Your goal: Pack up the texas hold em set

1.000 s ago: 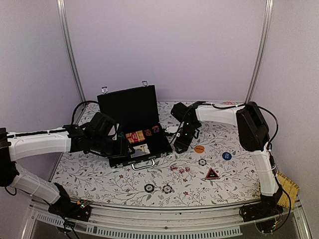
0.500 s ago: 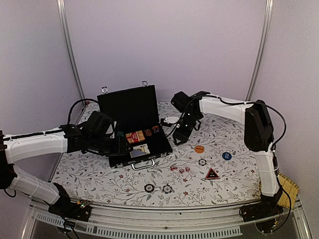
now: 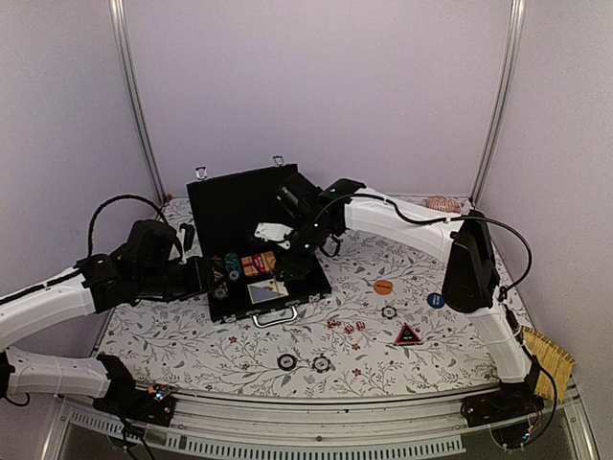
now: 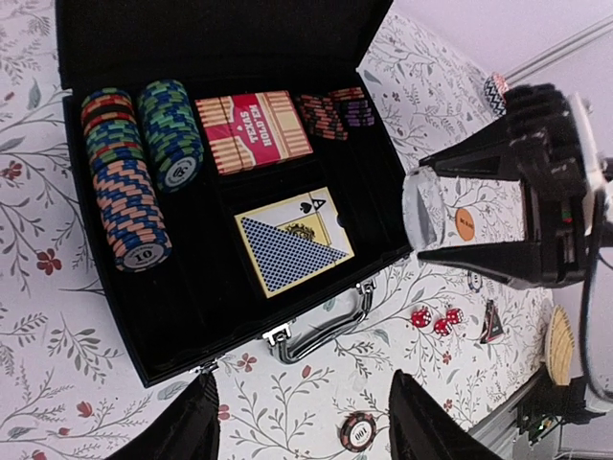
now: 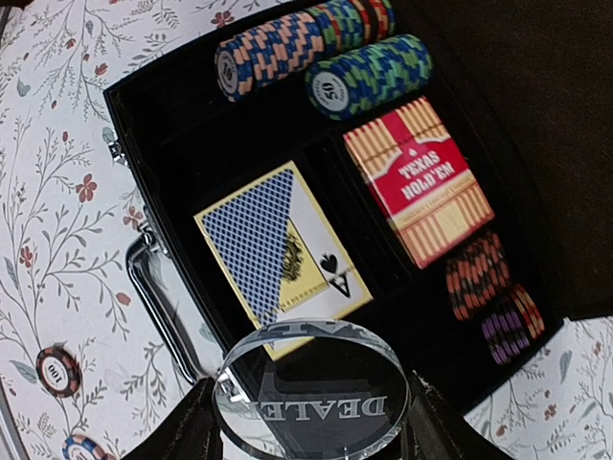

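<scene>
The black briefcase (image 3: 295, 284) lies open with its silver handle (image 3: 275, 312) at the front. It holds chip stacks (image 4: 124, 196), a red card box (image 4: 251, 129) and a blue-backed deck (image 5: 278, 249). My right gripper (image 3: 285, 247) hovers over the case, shut on a clear dealer button (image 5: 311, 393). My left gripper (image 4: 306, 422) is open and empty, just left of the case (image 3: 206, 276). Loose on the table are black-white chips (image 3: 286, 361), red dice (image 3: 347, 327), an orange disc (image 3: 383, 286), a blue disc (image 3: 436, 300) and a black-red triangle (image 3: 408, 334).
A pink ridged shell (image 3: 442, 203) lies at the back right. A woven straw item (image 3: 548, 355) sits at the right edge. Another chip (image 3: 389, 311) lies near the discs. The case lid (image 3: 244, 206) stands upright at the back.
My right arm swung left from beside the case to over its tray, carrying the dealer button. My left arm drew back to the left, uncovering the chip stacks.
</scene>
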Available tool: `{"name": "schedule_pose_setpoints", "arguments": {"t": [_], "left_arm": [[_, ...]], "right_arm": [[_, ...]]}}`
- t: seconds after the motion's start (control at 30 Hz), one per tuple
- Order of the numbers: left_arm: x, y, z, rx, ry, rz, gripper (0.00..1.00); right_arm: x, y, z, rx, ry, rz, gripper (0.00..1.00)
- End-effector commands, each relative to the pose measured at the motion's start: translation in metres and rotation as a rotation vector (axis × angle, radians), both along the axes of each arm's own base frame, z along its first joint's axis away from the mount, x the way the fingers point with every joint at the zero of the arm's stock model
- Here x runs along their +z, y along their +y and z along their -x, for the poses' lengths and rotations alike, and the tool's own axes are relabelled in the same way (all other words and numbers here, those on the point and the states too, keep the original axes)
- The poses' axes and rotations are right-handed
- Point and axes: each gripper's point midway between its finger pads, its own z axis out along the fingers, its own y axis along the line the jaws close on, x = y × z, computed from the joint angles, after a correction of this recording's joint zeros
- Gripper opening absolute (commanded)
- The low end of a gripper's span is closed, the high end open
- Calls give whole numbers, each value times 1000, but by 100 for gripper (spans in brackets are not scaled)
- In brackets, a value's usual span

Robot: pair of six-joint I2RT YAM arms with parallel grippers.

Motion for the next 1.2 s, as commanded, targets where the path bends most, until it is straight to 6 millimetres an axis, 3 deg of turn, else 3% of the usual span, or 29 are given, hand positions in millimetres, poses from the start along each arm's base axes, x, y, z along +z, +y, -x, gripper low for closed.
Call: {"name": "schedule_pose_setpoints", "arguments": {"t": [0.0,0.37,0.67,0.87,0.93,1.03,1.1,1.17], "left_arm": [[-4,14,2,55,11,10,61],[-13,21,7,71,26,7,61],[-16,23,6,79,30,2,61],[-18,25,6,80,34,-2,61],[-21,26,6,85,39,-5,61],[-25,27,6,85,46,-8,63],[-29,29,4,95,54,-16,65],[-33,32,2,110,64,-24,67]], "right_arm": [[-26,24,1,23,21,-25,52],[-49,50,0,32,30,-59,52],[-65,69,16,85,28,-71,55],[-75,71,17,90,23,-60,57],[-77,70,18,89,29,-55,63],[-73,68,13,66,6,-47,79],[-59,66,12,58,-11,-55,83],[-29,64,14,61,-26,-90,86]]}}
